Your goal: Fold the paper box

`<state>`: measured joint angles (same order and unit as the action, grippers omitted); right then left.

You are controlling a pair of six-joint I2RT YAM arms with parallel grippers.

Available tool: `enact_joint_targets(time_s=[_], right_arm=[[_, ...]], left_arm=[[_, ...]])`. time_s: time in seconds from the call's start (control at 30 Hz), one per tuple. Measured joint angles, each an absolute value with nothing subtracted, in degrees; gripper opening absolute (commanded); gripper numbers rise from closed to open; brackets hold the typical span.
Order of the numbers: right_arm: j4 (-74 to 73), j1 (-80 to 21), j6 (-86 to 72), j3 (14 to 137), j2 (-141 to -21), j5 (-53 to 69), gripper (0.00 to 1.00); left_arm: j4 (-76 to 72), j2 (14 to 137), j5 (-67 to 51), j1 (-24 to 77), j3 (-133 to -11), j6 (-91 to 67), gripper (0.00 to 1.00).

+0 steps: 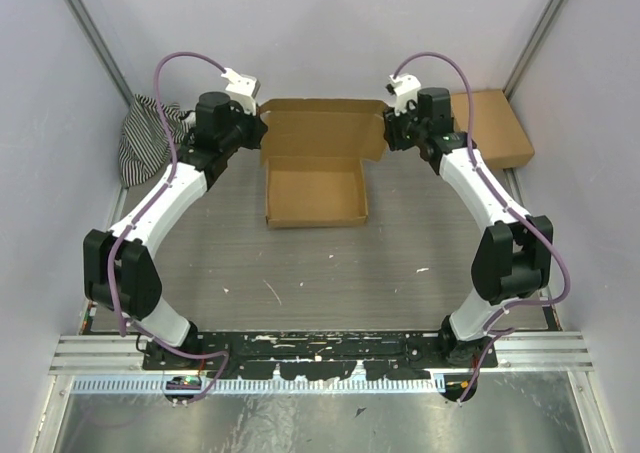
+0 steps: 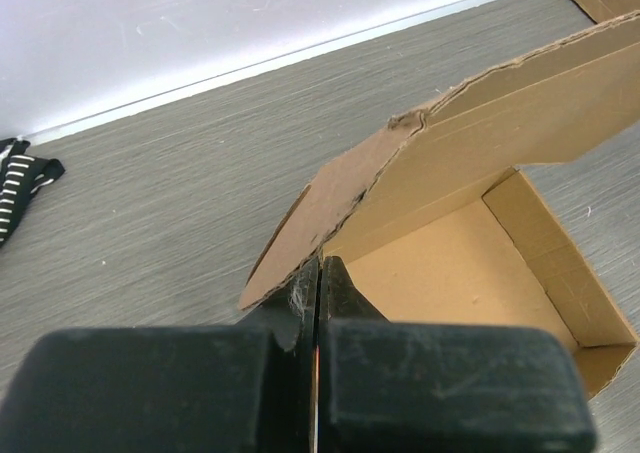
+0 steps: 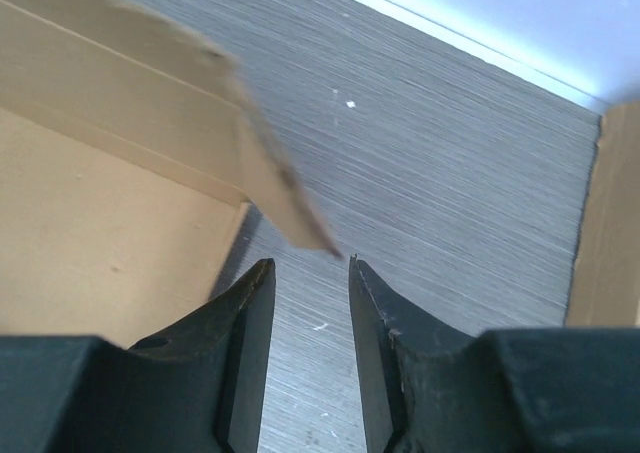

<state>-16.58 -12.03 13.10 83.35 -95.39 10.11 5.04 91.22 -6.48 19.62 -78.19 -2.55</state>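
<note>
The paper box (image 1: 315, 191) lies mid-table as a shallow brown tray, its lid (image 1: 322, 128) raised at the back. My left gripper (image 1: 262, 131) is at the lid's left end. In the left wrist view this gripper (image 2: 320, 260) is shut, with the edge of the lid's side flap (image 2: 310, 203) pinched at its tips above the tray floor (image 2: 460, 263). My right gripper (image 1: 387, 130) sits at the lid's right end. In the right wrist view it (image 3: 310, 263) stands open, and the blurred flap tip (image 3: 290, 208) is just ahead of its fingertips, not between them.
A smaller ready-made brown box (image 1: 492, 126) sits at the back right, close to the right arm, and shows at the right edge of the right wrist view (image 3: 610, 223). A black-and-white striped cloth (image 1: 145, 138) is bunched at the back left. Grey walls enclose the table.
</note>
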Motion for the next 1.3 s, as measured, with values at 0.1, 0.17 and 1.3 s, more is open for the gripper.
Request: enact_joint_targets(time_s=[0.1, 0.17, 1.3], right_arm=[[-15.11, -10.37, 13.04, 81.82, -94.5, 10.15, 0.42], [-13.78, -9.32, 12.95, 81.69, -94.48, 10.22, 0.42], [-12.08, -14.04, 1.74, 84.33, -100.66, 15.55, 0.04]], left_arm=[[4.93, 91.22, -6.48, 19.62, -78.19, -2.55, 0.0], [4.91, 91.22, -6.48, 19.62, -78.19, -2.55, 0.0], [3.73, 92.51, -5.34, 20.03, -78.24, -5.74, 0.0]])
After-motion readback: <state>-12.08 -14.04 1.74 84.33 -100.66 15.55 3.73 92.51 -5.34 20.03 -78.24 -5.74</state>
